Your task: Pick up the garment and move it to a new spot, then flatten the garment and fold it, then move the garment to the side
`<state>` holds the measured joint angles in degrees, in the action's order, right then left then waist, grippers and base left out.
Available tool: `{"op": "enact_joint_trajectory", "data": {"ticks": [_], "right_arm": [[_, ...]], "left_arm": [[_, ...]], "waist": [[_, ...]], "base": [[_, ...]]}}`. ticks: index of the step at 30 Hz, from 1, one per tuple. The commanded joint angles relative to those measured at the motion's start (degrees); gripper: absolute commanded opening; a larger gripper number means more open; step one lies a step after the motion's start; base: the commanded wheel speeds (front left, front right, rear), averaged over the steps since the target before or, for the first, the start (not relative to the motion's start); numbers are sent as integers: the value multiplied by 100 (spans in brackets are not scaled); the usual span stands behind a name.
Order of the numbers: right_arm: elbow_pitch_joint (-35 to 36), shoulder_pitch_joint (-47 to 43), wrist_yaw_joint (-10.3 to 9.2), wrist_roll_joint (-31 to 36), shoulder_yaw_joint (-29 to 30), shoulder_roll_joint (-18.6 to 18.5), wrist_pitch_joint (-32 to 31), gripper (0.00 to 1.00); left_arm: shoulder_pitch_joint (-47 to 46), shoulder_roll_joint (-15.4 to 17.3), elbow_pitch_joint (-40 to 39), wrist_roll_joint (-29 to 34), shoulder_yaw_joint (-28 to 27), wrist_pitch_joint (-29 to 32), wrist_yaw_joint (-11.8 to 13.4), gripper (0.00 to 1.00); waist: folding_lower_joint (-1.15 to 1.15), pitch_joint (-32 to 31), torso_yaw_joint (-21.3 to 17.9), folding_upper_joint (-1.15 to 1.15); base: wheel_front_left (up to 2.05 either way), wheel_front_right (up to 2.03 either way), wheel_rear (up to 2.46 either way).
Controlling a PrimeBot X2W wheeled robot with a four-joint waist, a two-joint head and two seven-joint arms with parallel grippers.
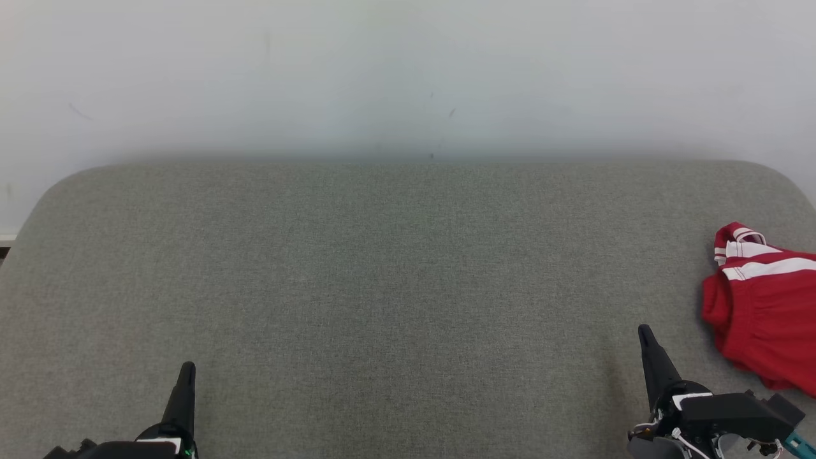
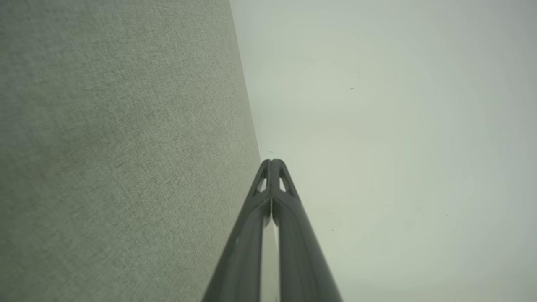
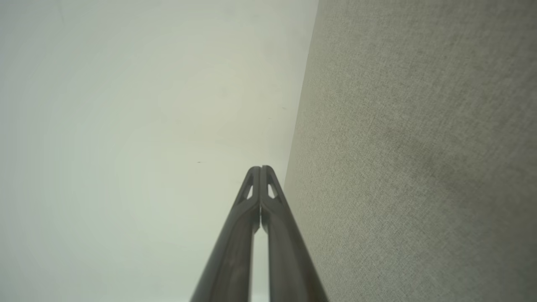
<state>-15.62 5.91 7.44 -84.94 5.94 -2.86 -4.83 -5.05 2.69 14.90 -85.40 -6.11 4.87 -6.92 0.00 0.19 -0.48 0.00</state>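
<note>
The garment (image 1: 765, 306) is red with white stripes and lies crumpled at the right edge of the grey fabric surface (image 1: 408, 287), partly cut off by the head view's border. My right gripper (image 1: 646, 334) is at the lower right, shut and holding nothing, a short way left of the garment and apart from it. At the lower left my left gripper (image 1: 187, 370) is also shut and bare, far from the garment. In the wrist views the left gripper (image 2: 272, 161) and the right gripper (image 3: 260, 168) each have their fingertips pressed together.
A pale wall (image 1: 408, 76) stands behind the surface's far edge. The surface has rounded far corners. Its left edge meets a strip of floor (image 1: 5, 245).
</note>
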Motion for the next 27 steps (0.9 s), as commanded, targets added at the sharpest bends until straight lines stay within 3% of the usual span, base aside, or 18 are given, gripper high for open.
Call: {"op": "enact_joint_trajectory", "data": {"ticks": [1, 16, 27], "right_arm": [[60, 53, 7, -140, 19, -2, -35, 0], [183, 50, 8, -782, 70, -2, -190, 0], [175, 48, 8, -752, 66, -2, -190, 0]], "left_arm": [[-97, 29, -48, -153, -26, 37, -24, 0], [-151, 32, -102, -731, -56, 193, -71, 0], [-148, 31, -97, -714, -53, 178, -65, 0]], "waist": [[0, 0, 5, 0], [0, -1, 47, 0], [0, -1, 48, 0]], "base": [[0, 0, 0], [0, 0, 0], [0, 0, 0]]}}
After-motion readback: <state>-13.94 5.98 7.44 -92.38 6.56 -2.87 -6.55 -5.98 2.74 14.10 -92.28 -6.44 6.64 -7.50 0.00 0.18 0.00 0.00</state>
